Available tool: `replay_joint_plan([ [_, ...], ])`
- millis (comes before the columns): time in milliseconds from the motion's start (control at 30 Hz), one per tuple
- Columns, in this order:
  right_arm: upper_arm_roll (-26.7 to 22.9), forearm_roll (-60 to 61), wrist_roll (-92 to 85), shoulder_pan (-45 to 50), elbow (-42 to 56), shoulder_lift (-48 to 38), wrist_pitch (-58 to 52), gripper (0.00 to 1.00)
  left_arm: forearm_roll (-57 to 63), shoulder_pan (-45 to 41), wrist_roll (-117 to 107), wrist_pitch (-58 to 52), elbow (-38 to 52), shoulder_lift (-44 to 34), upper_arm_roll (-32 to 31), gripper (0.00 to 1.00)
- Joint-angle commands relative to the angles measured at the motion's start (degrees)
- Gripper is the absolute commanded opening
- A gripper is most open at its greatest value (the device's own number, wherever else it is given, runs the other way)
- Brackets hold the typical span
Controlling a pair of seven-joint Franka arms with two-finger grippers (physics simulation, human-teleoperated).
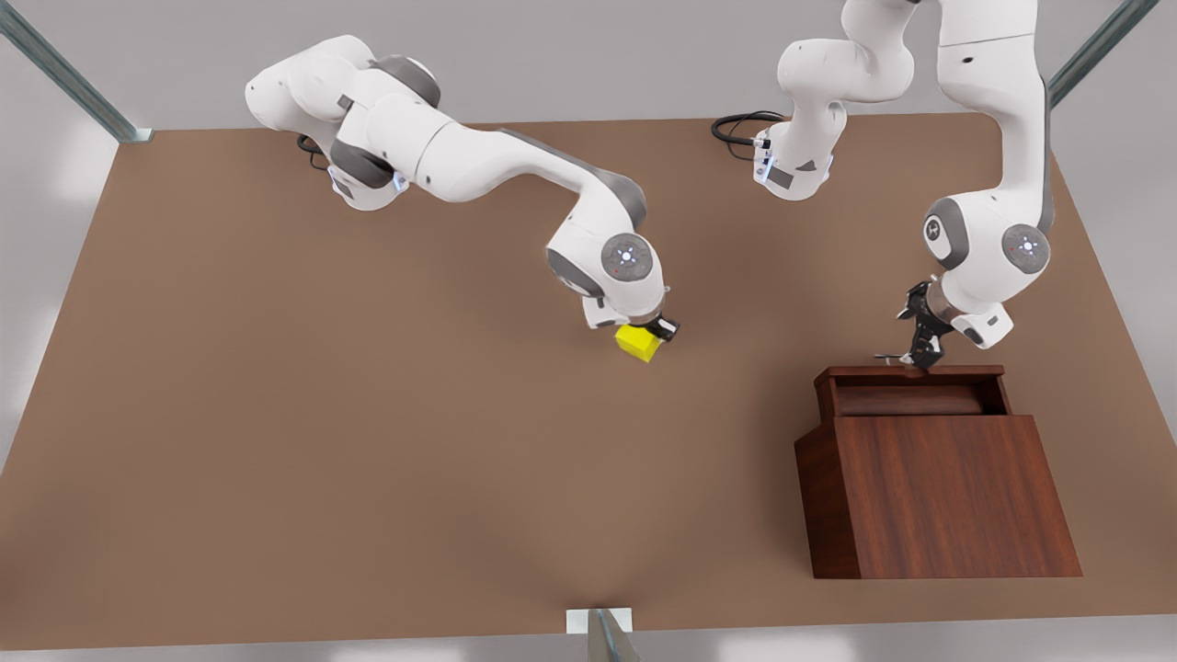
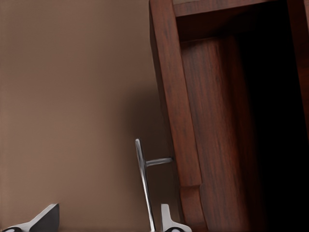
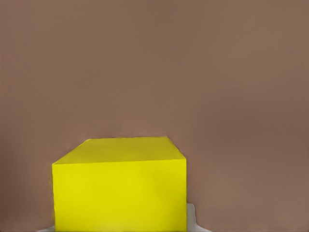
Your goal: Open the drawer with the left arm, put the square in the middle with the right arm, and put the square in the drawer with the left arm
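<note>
The right hand (image 1: pixel 655 333), clamped on the yellow cube (image 1: pixel 638 342), should lower it flat mid-table (image 1: pixel 368 441) before letting go, while the left hand (image 1: pixel 922 345) waits, open, straddling the drawer's silver handle (image 2: pixel 143 183).

So you've got the cabinet (image 1: pixel 938 487) sitting on the counter (image 1: pixel 276 441) toward the front view's right, its drawer (image 1: pixel 910 386) pulled out, with the left end effector (image 1: pixel 922 348) at the handle (image 2: pixel 143 186). The square (image 1: pixel 638 342) sits mid-counter under the right end effector (image 1: pixel 655 333).
</note>
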Motion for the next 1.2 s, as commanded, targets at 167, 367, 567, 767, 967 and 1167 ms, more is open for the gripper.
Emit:
replay_joint_plan([
  [167,-1.3,0.2,5.8,2.1,-0.3,2.1,0.1,0.54,0.0,0.1,0.0,-0.6,-0.8,-0.1,0.0,1.0],
  [367,-7.3,-0.2,14.9,7.0,-3.6,3.9,4.1,0.55,0.0,0.1,0.0,-1.0,-0.9,-0.5,0.0,1.0],
  [567,-7.6,-0.3,14.9,6.5,-6.1,3.3,7.7,1.0,-0.1,0.1,0.0,-0.5,-0.8,-0.8,0.1,1.0],
  [767,-7.8,0.0,14.3,5.0,-5.7,2.3,6.9,1.0,0.0,0.1,0.0,-1.7,-0.9,-1.8,0.1,1.0],
  [967,-7.5,-0.1,13.5,3.8,-5.9,1.2,6.9,1.0,0.0,0.2,0.0,-1.4,-0.9,-1.1,0.1,1.0],
  [1167,-7.1,0.3,-9.5,-9.2,-17.0,-17.4,-2.0,1.0,0.0,0.1,-0.4,-2.5,-1.9,-2.2,0.1,1.0],
])
